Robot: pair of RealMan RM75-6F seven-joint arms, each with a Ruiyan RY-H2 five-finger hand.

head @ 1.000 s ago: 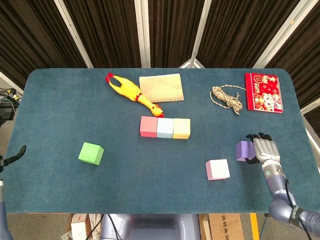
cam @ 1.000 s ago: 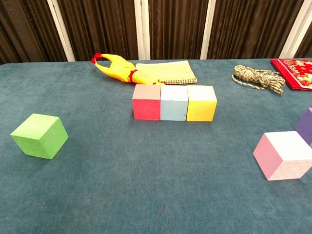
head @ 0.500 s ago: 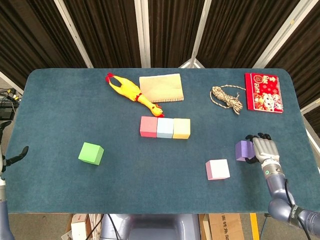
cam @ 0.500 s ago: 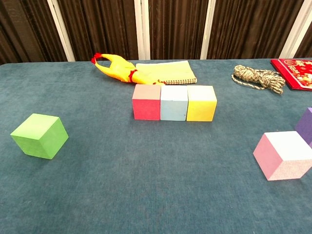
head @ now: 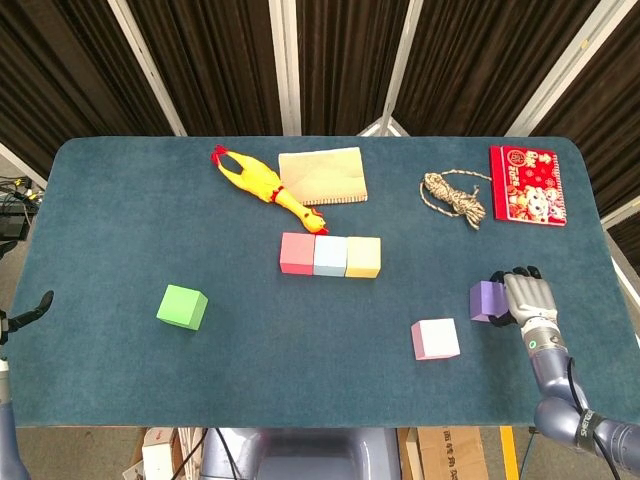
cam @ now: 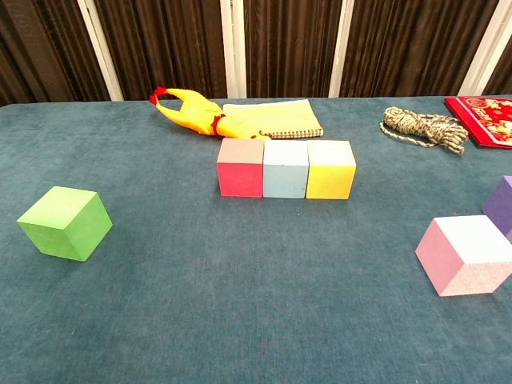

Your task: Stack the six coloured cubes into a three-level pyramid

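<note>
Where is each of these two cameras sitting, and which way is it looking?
Head view: high up, looking steeply down on the whole table; shows the right robot hand wrapped on the purple cube and a dark tip of the left robot hand at the left edge.
Chest view: lower, but well above the table, looking forward and down across it at the red, blue and yellow cube row; no robot hand shows.
Shared: the cube row, green cube, pink cube, rubber chicken, notebook, rope.

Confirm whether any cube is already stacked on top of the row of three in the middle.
No: in the chest view the red cube, blue cube and yellow cube sit side by side with bare tops.
</note>
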